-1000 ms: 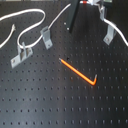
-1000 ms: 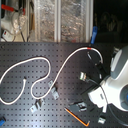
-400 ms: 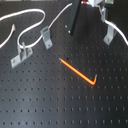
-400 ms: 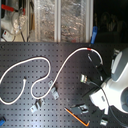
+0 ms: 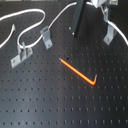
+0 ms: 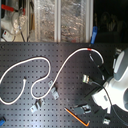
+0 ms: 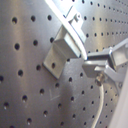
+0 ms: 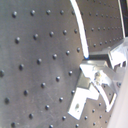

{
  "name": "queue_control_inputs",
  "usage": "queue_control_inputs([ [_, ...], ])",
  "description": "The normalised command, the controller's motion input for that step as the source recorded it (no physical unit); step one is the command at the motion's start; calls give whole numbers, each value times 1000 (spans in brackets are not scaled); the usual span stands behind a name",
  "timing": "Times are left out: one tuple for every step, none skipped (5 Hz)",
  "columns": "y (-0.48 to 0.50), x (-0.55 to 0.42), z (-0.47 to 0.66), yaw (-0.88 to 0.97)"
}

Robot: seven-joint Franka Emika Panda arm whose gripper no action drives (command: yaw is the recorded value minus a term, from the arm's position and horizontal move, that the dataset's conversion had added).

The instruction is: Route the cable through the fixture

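Observation:
The white cable (image 6: 47,62) lies in loops across the black perforated board, and its red band (image 6: 89,50) sits near the end by the arm. In the first exterior view the cable (image 5: 30,25) runs up to the dark gripper (image 5: 75,31) at the top. In both wrist views the gripper (image 7: 100,70) (image 8: 95,67) is shut on the cable (image 7: 101,105) (image 8: 80,27), close beside a grey metal fixture (image 7: 67,42) (image 8: 82,97). The fixture (image 5: 107,35) (image 6: 86,78) stands upright on the board.
Two more grey fixtures (image 5: 46,36) (image 5: 20,54) stand on the first exterior view's left, with the cable passing by them. An orange bent rod (image 5: 77,72) (image 6: 77,116) lies flat on the board. The white arm body (image 6: 117,82) fills the second exterior view's right. Shelves stand behind the board.
The arm has shifted slightly toward the second exterior view's right. The cable's loops and the orange rod lie where they were.

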Motion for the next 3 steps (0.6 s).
queue_control_inputs([
  [80, -126, 31, 0],
  [146, -308, 4, 340],
  [312, -67, 10, 371],
])
